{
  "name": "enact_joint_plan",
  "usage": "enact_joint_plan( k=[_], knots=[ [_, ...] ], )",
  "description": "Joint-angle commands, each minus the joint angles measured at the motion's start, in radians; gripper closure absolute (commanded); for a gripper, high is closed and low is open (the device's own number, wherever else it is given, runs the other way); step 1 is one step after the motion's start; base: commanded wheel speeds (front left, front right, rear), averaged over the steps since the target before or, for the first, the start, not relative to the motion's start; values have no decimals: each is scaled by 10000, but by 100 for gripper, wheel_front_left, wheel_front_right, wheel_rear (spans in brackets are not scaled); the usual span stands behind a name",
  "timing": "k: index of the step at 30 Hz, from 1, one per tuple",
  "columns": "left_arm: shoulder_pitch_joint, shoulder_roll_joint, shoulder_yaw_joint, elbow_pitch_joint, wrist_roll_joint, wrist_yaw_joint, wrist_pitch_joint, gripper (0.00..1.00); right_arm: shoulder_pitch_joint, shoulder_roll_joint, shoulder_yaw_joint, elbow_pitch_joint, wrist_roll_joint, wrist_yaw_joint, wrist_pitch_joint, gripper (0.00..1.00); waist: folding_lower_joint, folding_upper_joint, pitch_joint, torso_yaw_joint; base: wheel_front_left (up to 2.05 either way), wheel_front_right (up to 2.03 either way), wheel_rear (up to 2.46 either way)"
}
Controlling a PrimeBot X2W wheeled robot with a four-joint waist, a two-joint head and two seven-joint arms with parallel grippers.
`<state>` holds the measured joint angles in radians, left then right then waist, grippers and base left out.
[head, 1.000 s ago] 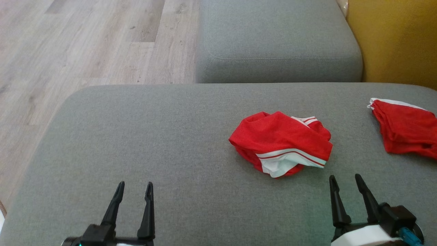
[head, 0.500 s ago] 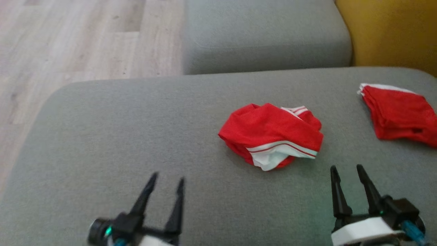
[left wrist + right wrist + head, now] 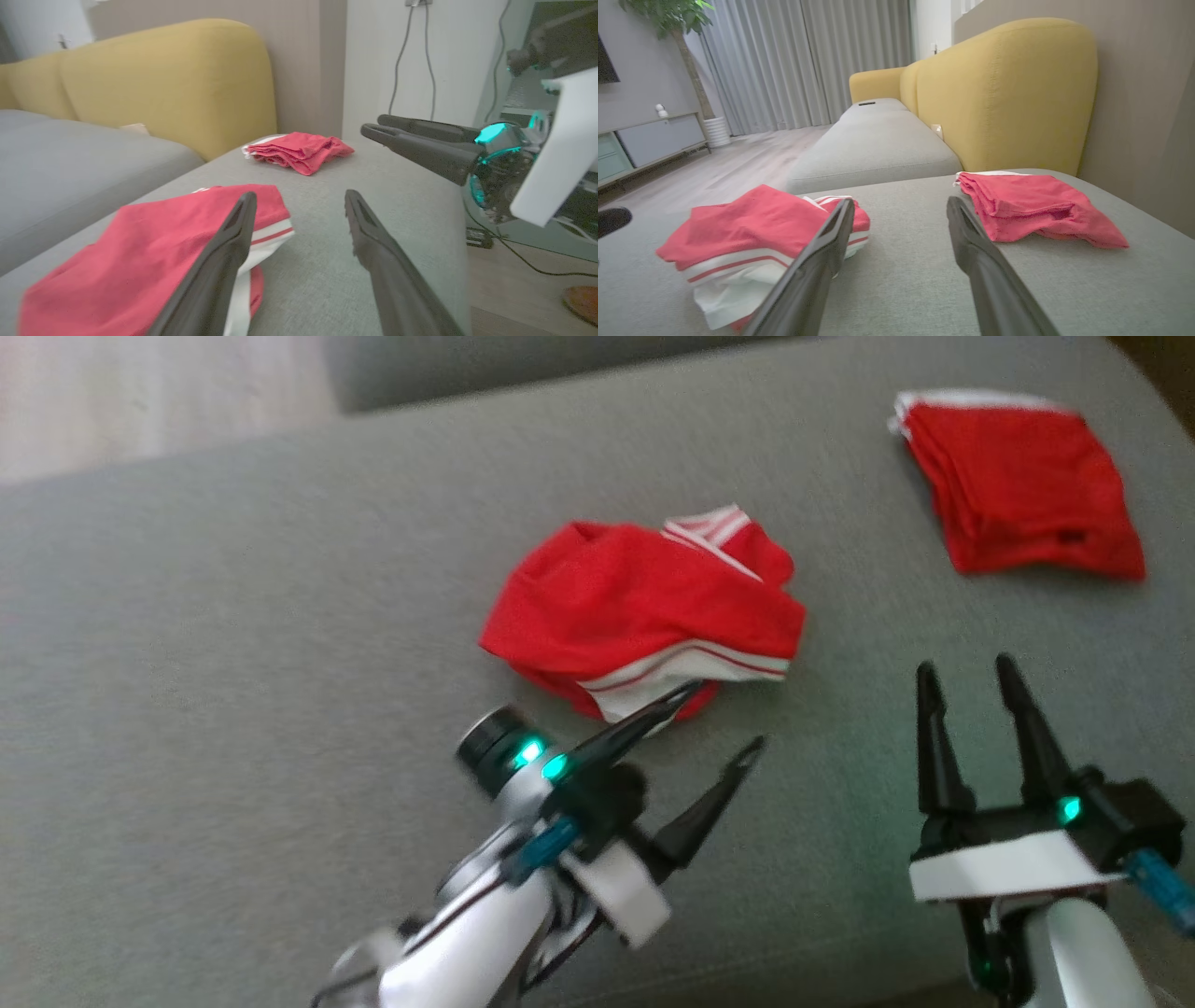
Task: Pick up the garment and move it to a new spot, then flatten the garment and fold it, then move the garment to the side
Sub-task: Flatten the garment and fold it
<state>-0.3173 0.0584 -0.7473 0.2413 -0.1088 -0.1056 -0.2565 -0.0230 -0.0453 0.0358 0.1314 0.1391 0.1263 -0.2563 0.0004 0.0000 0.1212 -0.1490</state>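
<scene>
A crumpled red garment (image 3: pixel 644 611) with white striped trim lies bunched on the grey cushion (image 3: pixel 233 644); it shows at the lower left of the left wrist view (image 3: pixel 140 256) and of the right wrist view (image 3: pixel 756 233). My left gripper (image 3: pixel 724 719) is open, angled up to the right, one fingertip over the garment's white near edge, the other above bare cushion. My right gripper (image 3: pixel 966 667) stands open over bare cushion to the garment's right, holding nothing. In the left wrist view the right gripper (image 3: pixel 373 126) comes in from the right.
A second red garment (image 3: pixel 1022 485), folded flat, lies at the cushion's far right corner (image 3: pixel 1036 207). A yellow sofa back (image 3: pixel 1004 93) rises behind it. Another grey cushion (image 3: pixel 873 149) stretches beyond. Wood floor (image 3: pixel 140 401) lies to the left.
The head camera has tilted down and turned, shifting the whole picture. My left gripper has swung right and forward to the crumpled garment's near edge. The right gripper has shifted a little to the right, still open.
</scene>
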Motion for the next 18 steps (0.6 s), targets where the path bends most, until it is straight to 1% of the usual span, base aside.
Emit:
enact_joint_plan(
  k=[1,3,4,7,8,11,13,14,18],
  knots=[
    [-876,-81,-138,27,-192,-49,-53,0,-461,-84,154,-443,-82,44,-55,0,-4,0,1026,-796,0,0,0],
    [-1550,-81,-690,572,-376,-92,-53,0,-580,-81,102,-522,-83,44,-55,0,-4,0,1363,-962,0,0,0],
    [-2208,-81,-1148,1205,-487,-79,-53,0,-685,-78,58,-589,-75,44,-55,0,-4,0,1663,-1103,0,0,0],
    [-3149,-81,-1719,2104,-650,159,-2,0,-851,-71,73,-642,-50,44,-55,0,-4,0,2053,-1274,0,0,0],
    [-3465,-81,-1877,2356,-674,344,3,0,-907,-69,85,-651,-36,44,-55,0,-4,0,2170,-1322,0,0,0],
    [-4338,-81,-2326,3068,-599,1140,47,0,-1069,-62,99,-669,3,44,-55,0,-4,0,2487,-1436,0,0,0],
    [-4792,-81,-2593,3477,-673,1589,160,0,-1172,-58,130,-693,32,44,-55,0,-4,0,2689,-1512,0,0,0],
    [-4994,-81,-2731,3692,-721,1767,270,0,-1225,-56,148,-709,50,44,-55,0,-4,0,2788,-1548,0,0,0],
    [-5612,-81,-3187,4407,-1042,2223,592,0,-1446,-52,205,-735,224,44,-55,0,-4,0,3132,-1661,0,0,0]
  ],
)
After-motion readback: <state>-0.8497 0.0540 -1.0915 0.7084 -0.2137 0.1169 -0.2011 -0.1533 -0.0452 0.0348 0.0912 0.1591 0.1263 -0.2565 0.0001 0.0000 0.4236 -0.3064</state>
